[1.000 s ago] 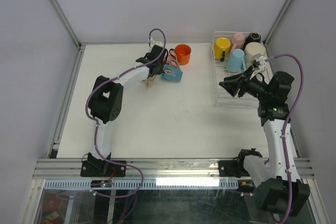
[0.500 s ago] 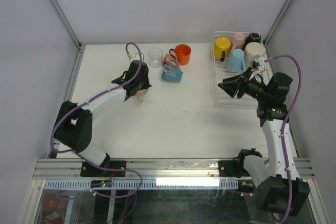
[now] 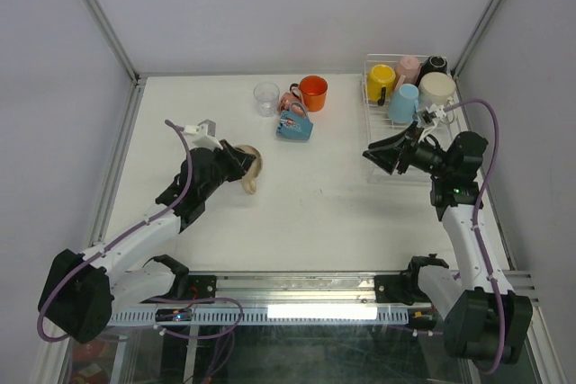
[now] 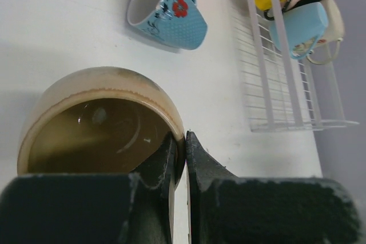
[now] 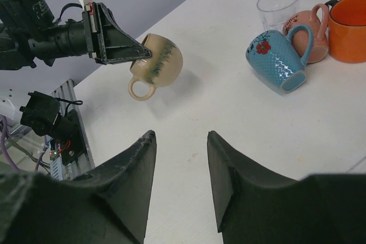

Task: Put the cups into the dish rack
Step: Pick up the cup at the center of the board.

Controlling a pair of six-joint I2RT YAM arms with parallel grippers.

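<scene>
Looking down on a white table [image 3: 315,204], you see two robot arms reaching out from the near edge. The left gripper [image 3: 232,161] is pinched together on the rim of a beige mug [image 3: 249,168], one finger inside the mouth and one outside. The mug is tipped on its side with its handle hanging down, over the left middle of the table, and appears raised well above the surface. The right gripper [image 3: 371,155] has its jaws apart and holds nothing, and it hovers at the near left corner of the dish rack [image 3: 368,119]. The rack sits at the far right and holds a yellow mug [image 3: 381,78], a pink mug [image 3: 409,67], a black mug [image 3: 435,64], a light blue mug [image 3: 405,102] and a cream mug [image 3: 436,89]. At the far middle of the table stand a clear tumbler [image 3: 266,96], a salmon mug [image 3: 290,101] and an orange mug [image 3: 313,93]. Just in front of them, a blue dotted mug [image 3: 294,125] lies on its side.
</scene>
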